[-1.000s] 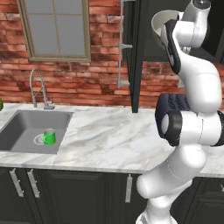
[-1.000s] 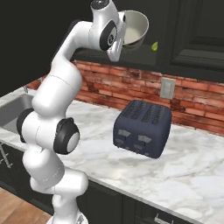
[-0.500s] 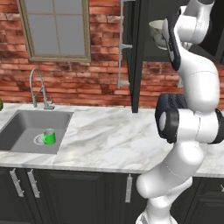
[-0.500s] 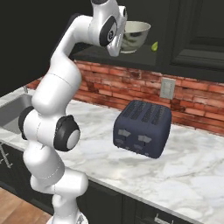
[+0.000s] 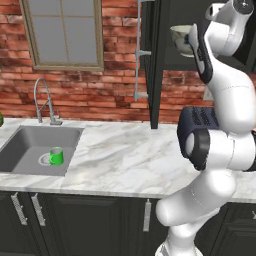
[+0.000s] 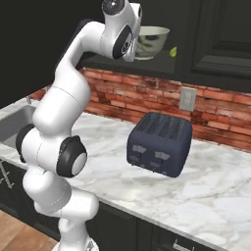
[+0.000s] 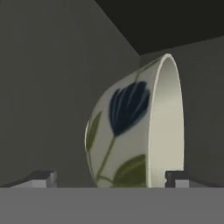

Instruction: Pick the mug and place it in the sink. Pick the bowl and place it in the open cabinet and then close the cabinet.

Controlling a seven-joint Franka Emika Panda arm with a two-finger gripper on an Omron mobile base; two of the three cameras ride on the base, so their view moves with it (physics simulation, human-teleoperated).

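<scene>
The bowl (image 6: pixel 151 41), grey-green with a dark flower print and a cream inside, stands upright on the shelf of the open cabinet (image 5: pixel 153 65). In the hand view the bowl (image 7: pixel 135 131) appears rolled on its side. My gripper (image 7: pixel 109 179) is open right at the bowl, with one fingertip (image 7: pixel 41 178) far off on one side and the other by the rim; neither visibly presses it. The bowl (image 5: pixel 181 39) also appears beside my raised hand, high at the cabinet mouth. The bright green mug (image 5: pixel 56 156) stands inside the sink (image 5: pixel 22 150) at the left.
The cabinet door stands edge-on with its long silver handle (image 5: pixel 139 50) toward the window. A chrome faucet (image 5: pixel 44 100) rises behind the sink. A dark toaster (image 6: pixel 159 143) sits on the marble counter (image 5: pixel 125 155) below the cabinet. A small green item (image 6: pixel 173 51) lies beside the bowl.
The arm carried the bowl deeper into the cabinet and levelled it. The jaws then opened wide and let go of the bowl. The mug has not moved.
</scene>
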